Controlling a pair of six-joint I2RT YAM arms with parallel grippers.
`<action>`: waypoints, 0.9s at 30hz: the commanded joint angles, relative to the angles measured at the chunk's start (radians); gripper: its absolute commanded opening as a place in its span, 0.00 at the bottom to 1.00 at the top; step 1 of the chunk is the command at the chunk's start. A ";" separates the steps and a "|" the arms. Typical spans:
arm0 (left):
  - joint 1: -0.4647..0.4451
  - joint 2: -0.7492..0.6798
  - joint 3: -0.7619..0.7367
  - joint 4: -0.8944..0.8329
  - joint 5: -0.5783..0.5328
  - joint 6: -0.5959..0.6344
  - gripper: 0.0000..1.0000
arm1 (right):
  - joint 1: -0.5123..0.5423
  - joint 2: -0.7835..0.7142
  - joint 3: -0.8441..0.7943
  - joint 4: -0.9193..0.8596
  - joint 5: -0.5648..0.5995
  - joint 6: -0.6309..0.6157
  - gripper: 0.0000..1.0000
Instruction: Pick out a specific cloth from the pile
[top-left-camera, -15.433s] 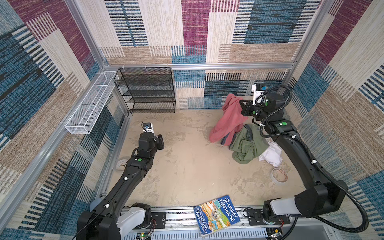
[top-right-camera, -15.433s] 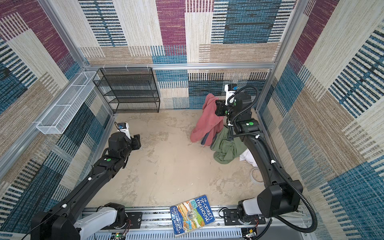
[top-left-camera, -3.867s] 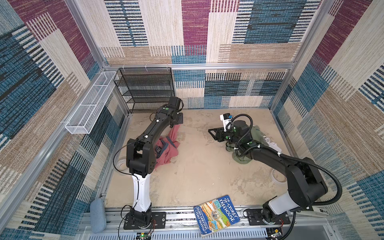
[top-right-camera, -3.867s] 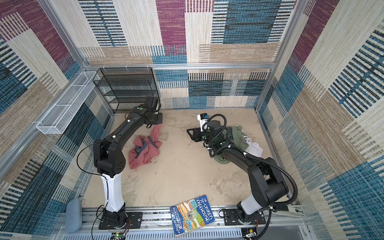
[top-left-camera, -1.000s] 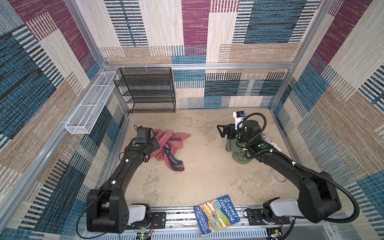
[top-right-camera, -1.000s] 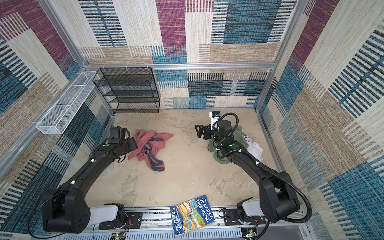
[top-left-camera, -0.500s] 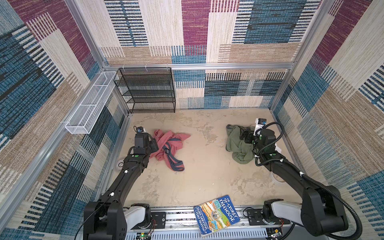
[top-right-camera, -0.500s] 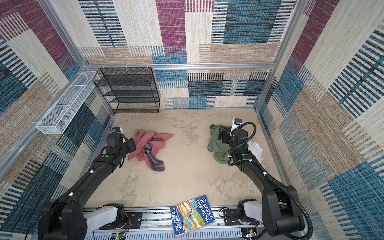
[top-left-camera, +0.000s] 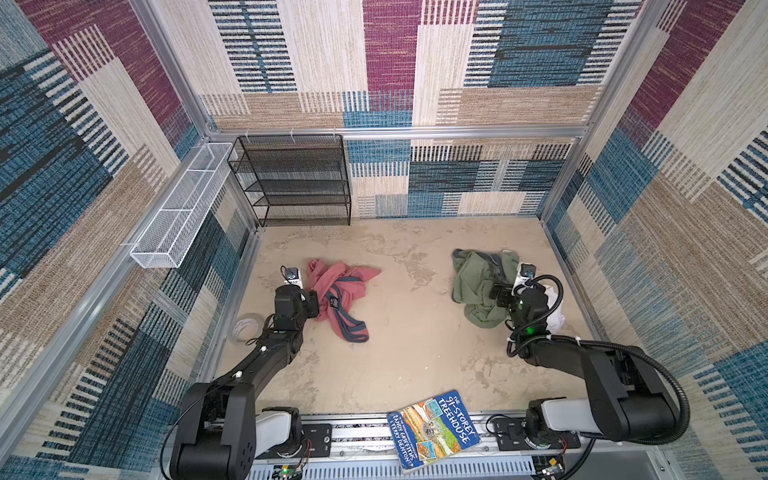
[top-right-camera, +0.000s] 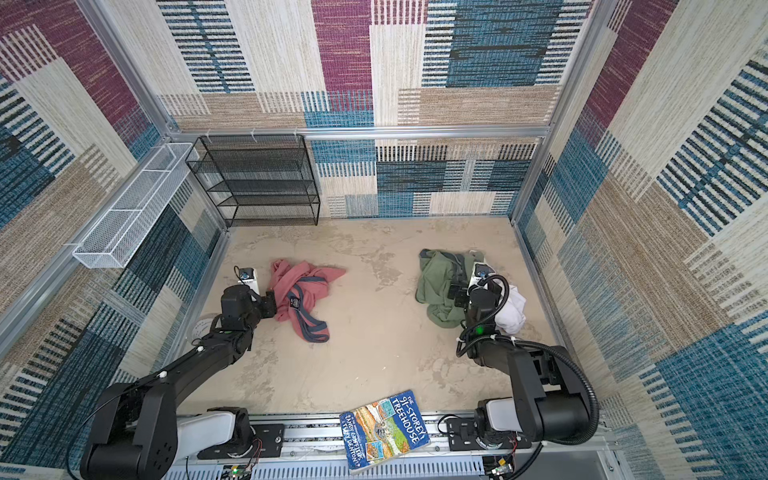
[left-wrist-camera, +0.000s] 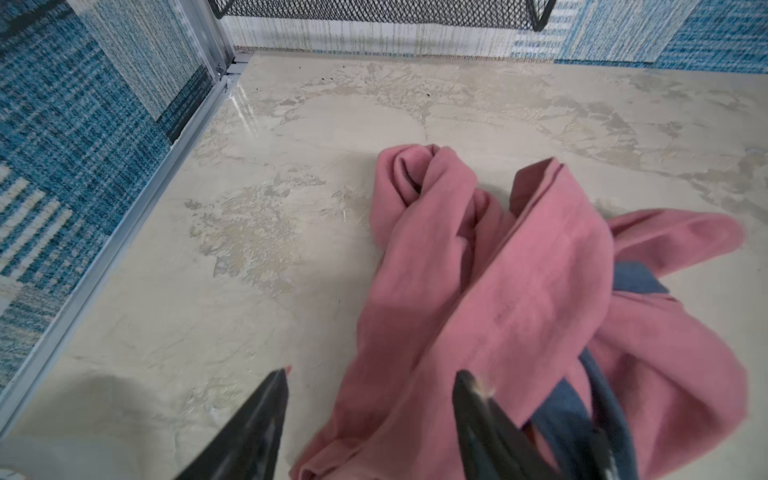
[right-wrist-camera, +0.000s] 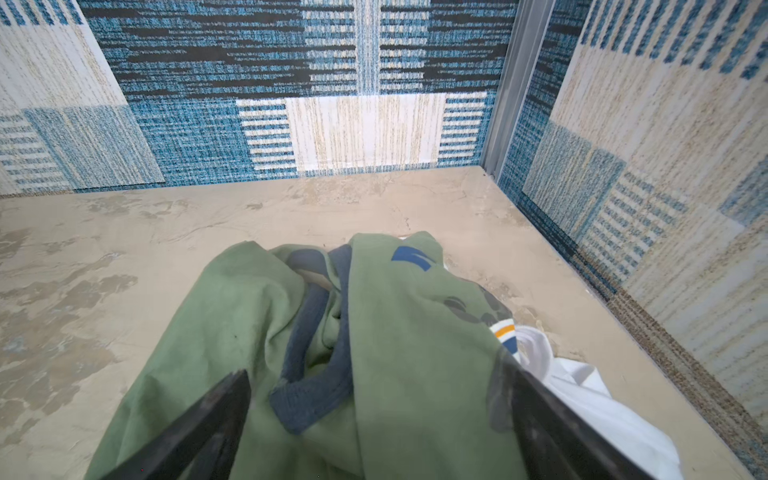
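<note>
The cloth (top-left-camera: 340, 286) (top-right-camera: 305, 289), salmon pink with dark grey-blue bands, lies crumpled by itself on the left of the floor. My left gripper (top-left-camera: 316, 301) (top-right-camera: 272, 305) hovers at its near-left edge. In the left wrist view the gripper (left-wrist-camera: 370, 374) is open. One finger is over the cloth (left-wrist-camera: 519, 291) and the other over bare floor, gripping nothing. The pile (top-left-camera: 473, 282) (top-right-camera: 436, 282), olive green with white behind it, sits on the right. My right gripper (top-left-camera: 496, 293) (top-right-camera: 455, 293) (right-wrist-camera: 374, 365) stands wide open over the green garment (right-wrist-camera: 395, 332).
A book (top-left-camera: 432, 432) rests on the front rail. A tape roll (top-left-camera: 245, 326) lies by the left wall under my left arm. A black wire shelf (top-left-camera: 295, 183) stands at the back left, with a white wire basket (top-left-camera: 183, 208) on the left wall. White cloth (right-wrist-camera: 602, 395) edges the pile by the right wall.
My right gripper has swung from the pile's far side to its near right side. My left gripper has drawn a little toward the front. The pink cloth has moved from beside the pile to the left of the floor.
</note>
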 joint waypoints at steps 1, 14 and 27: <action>0.009 0.041 -0.033 0.200 0.022 0.038 0.66 | -0.002 0.032 -0.016 0.196 -0.004 -0.030 1.00; 0.088 0.259 -0.035 0.431 0.096 0.037 0.66 | -0.075 0.148 -0.111 0.424 -0.168 0.002 1.00; 0.090 0.280 -0.042 0.482 0.100 0.042 0.67 | -0.075 0.152 -0.113 0.439 -0.169 -0.002 1.00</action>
